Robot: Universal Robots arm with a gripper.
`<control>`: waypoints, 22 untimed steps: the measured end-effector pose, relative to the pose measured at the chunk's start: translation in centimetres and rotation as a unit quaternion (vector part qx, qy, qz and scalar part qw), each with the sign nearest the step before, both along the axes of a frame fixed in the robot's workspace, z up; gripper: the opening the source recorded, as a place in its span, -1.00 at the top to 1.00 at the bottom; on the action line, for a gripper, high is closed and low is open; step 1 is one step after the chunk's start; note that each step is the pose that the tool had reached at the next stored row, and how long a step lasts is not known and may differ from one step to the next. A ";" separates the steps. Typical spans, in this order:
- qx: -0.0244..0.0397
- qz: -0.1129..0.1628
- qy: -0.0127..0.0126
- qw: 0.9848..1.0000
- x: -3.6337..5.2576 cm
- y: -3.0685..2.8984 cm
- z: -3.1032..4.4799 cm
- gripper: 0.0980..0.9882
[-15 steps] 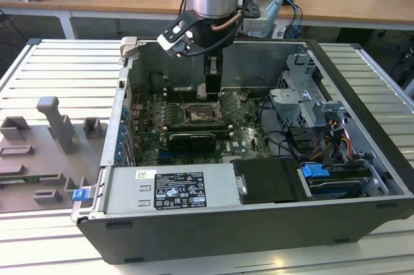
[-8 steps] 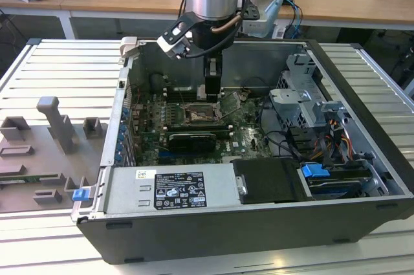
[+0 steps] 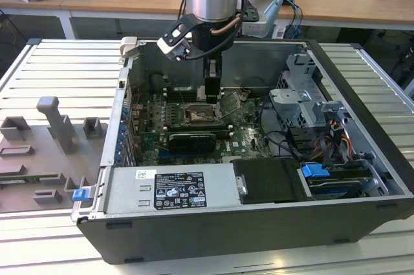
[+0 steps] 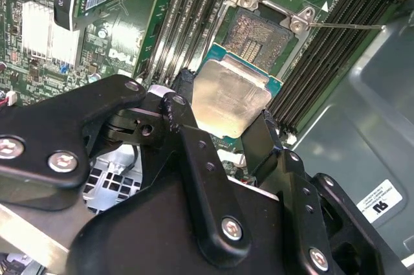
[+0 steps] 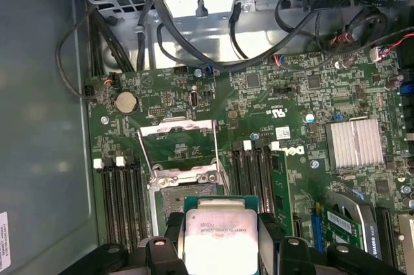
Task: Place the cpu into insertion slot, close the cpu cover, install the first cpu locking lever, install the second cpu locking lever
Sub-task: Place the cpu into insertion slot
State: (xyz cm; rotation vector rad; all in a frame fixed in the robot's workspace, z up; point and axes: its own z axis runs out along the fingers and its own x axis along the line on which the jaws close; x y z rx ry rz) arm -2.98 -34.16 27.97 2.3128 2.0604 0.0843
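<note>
The single gripper [image 4: 223,112] is clamping one cpu [image 4: 229,97] between its two black fingers [image 4: 262,138], which are pressing on opposite edges of the chip, so the jaws are standing only as far apart as the chip is wide. In the first wrist view the cpu [image 5: 217,239] is showing its pale metal face and hanging above the green board, just beside the one insertion slot [image 5: 173,196]. It is not sitting in the slot, whose dark contact field is lying bare. The one cpu cover [image 5: 178,123] is standing swung open on the far side of the slot from the chip, with the board showing through its window. In the second wrist view the insertion slot [image 4: 262,35] is lying beyond the chip, and one thin wire lever [image 4: 349,26] is reaching out from its corner. Two banks of memory slots [image 5: 123,194] are flanking the socket — one on either side. In the exterior view the gripper [image 3: 213,97] is hanging inside the one open computer case [image 3: 169,99], over the board, with one black graphics card [image 3: 191,139] near it.
</note>
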 end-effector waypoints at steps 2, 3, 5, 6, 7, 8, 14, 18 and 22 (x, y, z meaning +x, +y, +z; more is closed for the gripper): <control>0.000 0.000 0.000 1.000 0.00 0.00 -0.21 0.00; 0.000 0.000 0.000 1.000 0.00 0.00 -0.29 0.00; 0.000 0.000 0.001 1.000 0.00 0.00 -0.47 0.00; 0.000 0.000 0.001 1.000 0.00 0.00 -0.66 0.00; 0.000 0.000 0.001 1.000 0.00 0.00 -0.91 0.00; 0.000 0.002 0.002 1.000 -0.01 0.00 -1.26 0.00; 0.000 0.018 0.005 1.000 0.00 0.11 -2.23 0.00; -0.001 0.040 0.005 0.999 -0.01 0.19 -3.01 0.00; -0.001 0.051 0.005 0.999 -0.01 0.62 -3.46 0.00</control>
